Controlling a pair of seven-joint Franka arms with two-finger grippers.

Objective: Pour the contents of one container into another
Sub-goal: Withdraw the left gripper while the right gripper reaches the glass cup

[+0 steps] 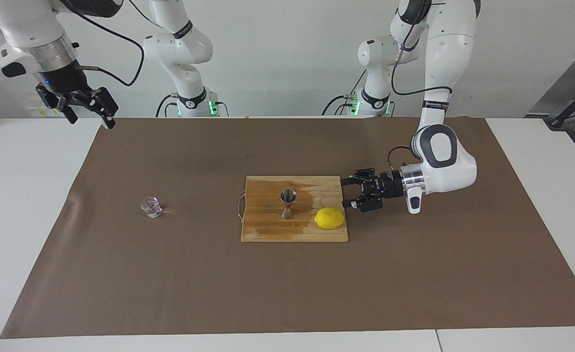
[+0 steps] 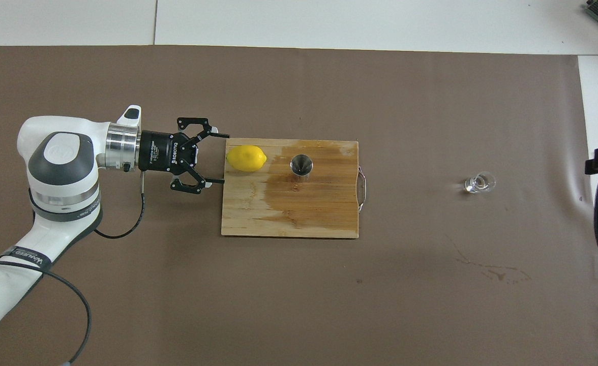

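Pour not yet begun: small clear glass cup [image 1: 151,207] sits ungripped toward right arm's end, silver hourglass jigger [image 1: 287,203] upright on wooden board [image 1: 268,230] w/ lemon [image 1: 329,218]; left gripper [image 1: 354,194] spread wide beside board, right gripper [image 1: 88,108] spread, waiting aloft

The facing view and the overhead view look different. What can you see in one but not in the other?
Only the facing view shows the right gripper, open and raised above the table's corner near the robots, plus both arm bases. Only the overhead view looks straight down into the jigger. Both show the open left gripper just off the cutting board, the lemon on the board, and the glass cup on the brown mat.
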